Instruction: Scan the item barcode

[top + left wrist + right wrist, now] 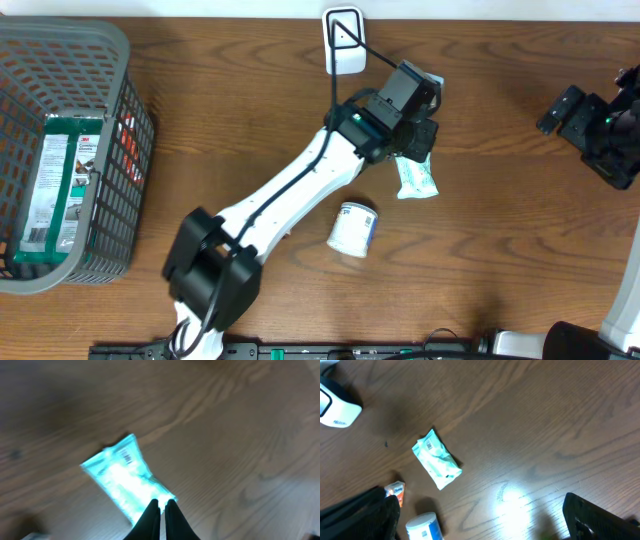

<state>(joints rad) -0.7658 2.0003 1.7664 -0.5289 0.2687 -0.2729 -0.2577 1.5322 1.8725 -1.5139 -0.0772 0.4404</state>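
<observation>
A teal plastic packet (417, 180) lies flat on the wooden table, its barcode (126, 456) facing up near one end. My left gripper (420, 146) hovers well above the packet, and its fingers (162, 504) are shut with nothing between them. The packet (436, 458) also shows on the wood in the right wrist view. A white scanner (344, 40) stands at the table's far edge, up-left of the left gripper. My right gripper (585, 118) sits at the far right, open and empty (480, 520).
A white canister (353, 229) lies on its side in front of the packet. A small orange box (395, 492) sits beside it. A grey basket (100, 40) at the left holds a green box (62, 180).
</observation>
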